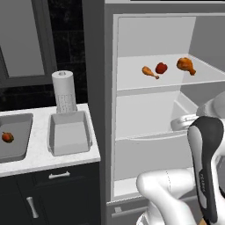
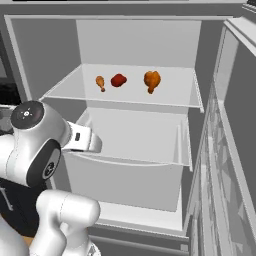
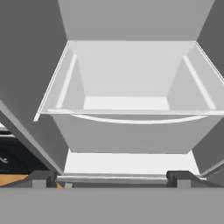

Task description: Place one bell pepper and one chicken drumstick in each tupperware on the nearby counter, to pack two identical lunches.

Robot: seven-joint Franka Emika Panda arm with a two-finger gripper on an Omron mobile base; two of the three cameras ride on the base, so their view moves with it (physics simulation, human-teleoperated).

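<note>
Fingers spread wide and carrying nothing, the robot's hand (image 3: 112, 178) faces into an open fridge, looking over the rim of an empty white drawer (image 3: 127, 94) below the shelf (image 1: 132, 81) where the food sits. On that shelf lie a small chicken drumstick (image 1: 150, 72), a red bell pepper (image 1: 161, 67) just beside it, and a larger drumstick (image 1: 186, 65) to the right. On the white marble desk (image 1: 44, 159) left of the fridge, one grey tupperware (image 1: 69, 132) stands empty in front of a paper towel roll (image 1: 64, 91), while a second tub (image 1: 15, 136) at the picture's left edge holds what looks like another pepper (image 1: 7, 137). Judged from this layout, the packing is barely under way, and the step in hand appears to be the reach into the fridge for the next item. The hand points at the drawer, lower than the food, so the next move calls for lifting to shelf height, extending inward over one piece, and coming down cleanly on it without nudging its close neighbour, the small drumstick and pepper being nearly in contact.
</note>
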